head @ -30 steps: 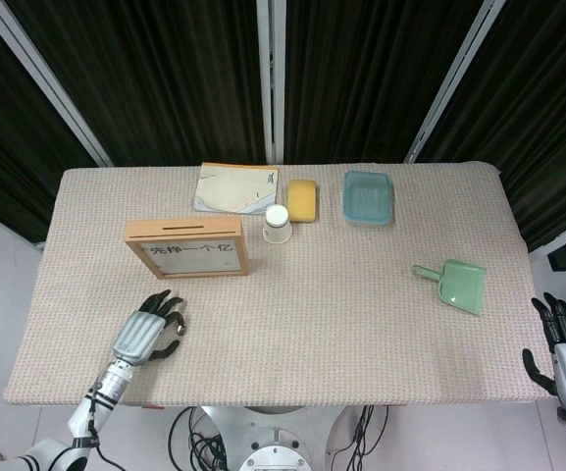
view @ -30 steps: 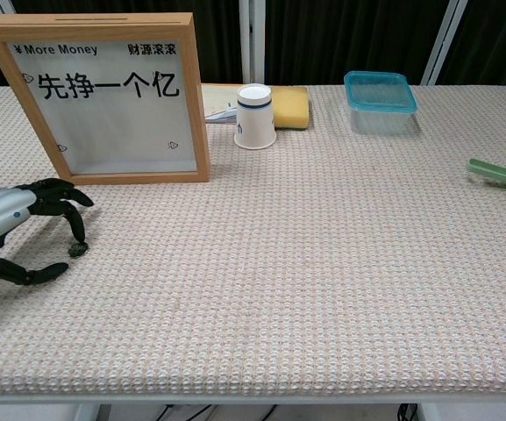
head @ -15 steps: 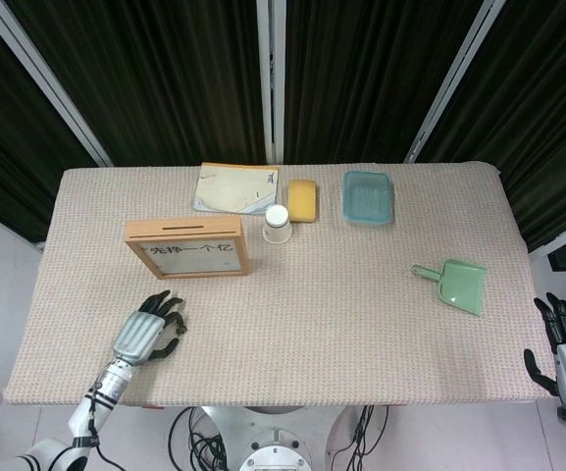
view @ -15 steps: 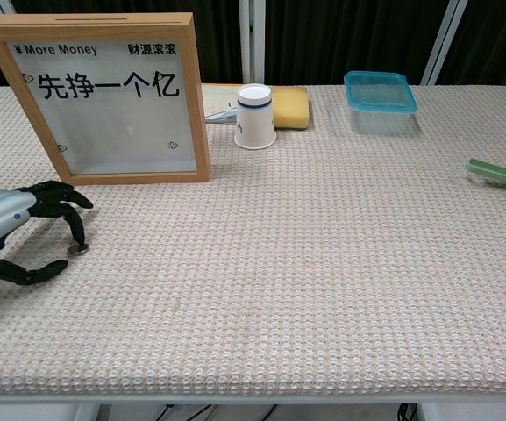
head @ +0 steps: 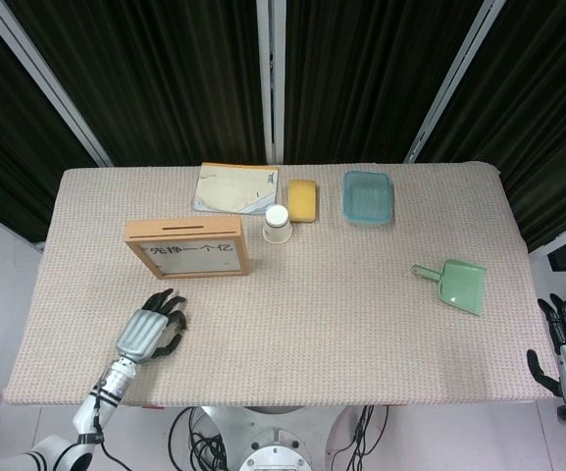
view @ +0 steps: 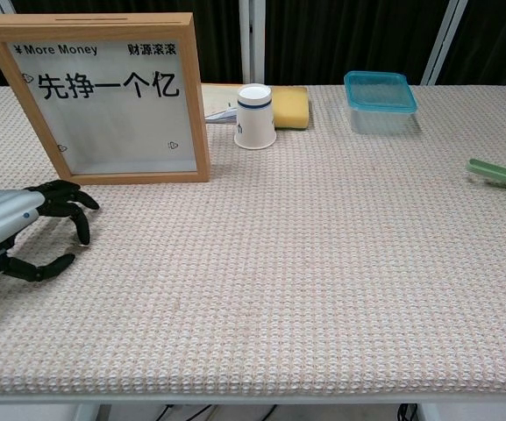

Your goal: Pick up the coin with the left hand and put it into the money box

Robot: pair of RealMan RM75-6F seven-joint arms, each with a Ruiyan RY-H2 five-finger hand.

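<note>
Upright wooden-framed money box, slot on top; coin not discernible.

The table wears a beige, pinkish cloth with a fine woven grid. The money box has a light wooden frame around a pale grey-white face printed with black characters. The paper cup is white with a dark blue band. The sponge is yellow, the container translucent teal, the dustpan pale green. The booklet is cream with an orange top edge. The left hand has a silver back and black fingers. The curtains behind are black.
</note>
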